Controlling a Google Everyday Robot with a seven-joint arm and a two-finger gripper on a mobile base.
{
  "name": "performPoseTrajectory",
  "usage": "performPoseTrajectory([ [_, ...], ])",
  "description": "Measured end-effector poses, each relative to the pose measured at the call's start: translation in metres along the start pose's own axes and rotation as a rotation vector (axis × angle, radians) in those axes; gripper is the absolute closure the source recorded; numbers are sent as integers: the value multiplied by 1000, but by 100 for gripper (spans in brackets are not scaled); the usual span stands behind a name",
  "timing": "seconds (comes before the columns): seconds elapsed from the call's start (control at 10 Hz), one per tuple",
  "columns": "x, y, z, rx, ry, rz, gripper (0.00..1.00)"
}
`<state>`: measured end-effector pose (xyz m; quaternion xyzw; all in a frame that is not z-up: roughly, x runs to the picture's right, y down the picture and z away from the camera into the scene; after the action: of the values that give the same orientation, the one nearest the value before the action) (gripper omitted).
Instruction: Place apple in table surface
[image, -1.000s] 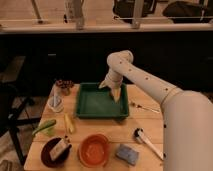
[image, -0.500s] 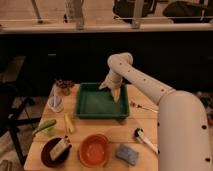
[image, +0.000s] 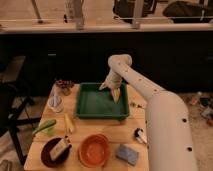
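My gripper (image: 113, 92) hangs at the end of the white arm (image: 150, 100). It is low over the far right part of the green tray (image: 95, 106). The gripper's pale yellowish tips point down towards the tray floor. No apple shows anywhere; it is hidden or out of view. The table surface (image: 112, 129) is a pale slatted wooden top that carries the tray and the other things.
An orange bowl (image: 94, 149) and a dark bowl holding a packet (image: 56, 151) stand at the front. A blue sponge (image: 127, 154) and a black-and-white tool (image: 140, 136) lie front right. A yellow item (image: 69, 123), a green item (image: 45, 126), a white cup (image: 56, 102) and a small pot (image: 64, 86) are on the left.
The arm's near part has swung slightly towards the left and looks slightly narrower. The gripper has stayed over the tray's far right, a touch lower.
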<state>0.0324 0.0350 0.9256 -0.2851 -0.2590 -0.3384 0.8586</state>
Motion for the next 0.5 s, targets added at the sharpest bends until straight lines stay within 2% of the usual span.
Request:
performPoseTrajectory([
  [0.2, 15, 3, 7, -12, -10, 19, 20],
  [0.5, 28, 5, 10, -39, 14, -2, 20],
])
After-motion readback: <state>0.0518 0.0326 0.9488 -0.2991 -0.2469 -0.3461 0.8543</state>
